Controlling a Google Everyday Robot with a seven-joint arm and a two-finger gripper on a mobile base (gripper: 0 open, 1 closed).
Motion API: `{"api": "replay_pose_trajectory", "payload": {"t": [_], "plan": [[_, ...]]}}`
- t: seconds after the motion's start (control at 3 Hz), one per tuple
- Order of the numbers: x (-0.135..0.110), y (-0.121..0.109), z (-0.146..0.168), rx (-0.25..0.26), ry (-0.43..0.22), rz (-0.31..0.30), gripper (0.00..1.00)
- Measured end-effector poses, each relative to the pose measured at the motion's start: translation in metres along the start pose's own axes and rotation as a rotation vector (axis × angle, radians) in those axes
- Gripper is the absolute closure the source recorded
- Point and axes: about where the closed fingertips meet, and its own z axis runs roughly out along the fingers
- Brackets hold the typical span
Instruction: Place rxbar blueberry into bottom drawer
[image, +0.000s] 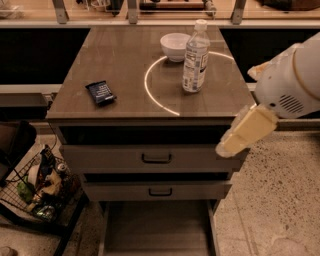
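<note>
The rxbar blueberry (101, 92), a small dark blue bar, lies flat on the left part of the brown cabinet top (115, 60). The bottom drawer (157, 230) is pulled out below the two shut drawers, and its grey-brown tray holds nothing that I can see. My gripper (240, 135), pale yellow on a white arm, hangs at the right side of the cabinet, higher than the cabinet top. It is far to the right of the bar and holds nothing that I can see.
A clear water bottle (195, 57) and a white bowl (175, 46) stand at the back right of the cabinet top, inside a white ring mark. A wire basket of clutter (37, 190) sits on the floor at the left. Speckled floor lies at the right.
</note>
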Motion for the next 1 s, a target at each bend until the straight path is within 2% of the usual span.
{"api": "replay_pose_trajectory", "payload": {"t": [0.33, 0.67, 1.0], "plan": [[-0.031, 0.025, 0.020, 0.002, -0.162, 0.065, 0.00], [-0.085, 0.031, 0.028, 0.038, -0.352, 0.043, 0.00], [-0.142, 0.017, 0.027, 0.124, -0.509, 0.003, 0.00]]}}
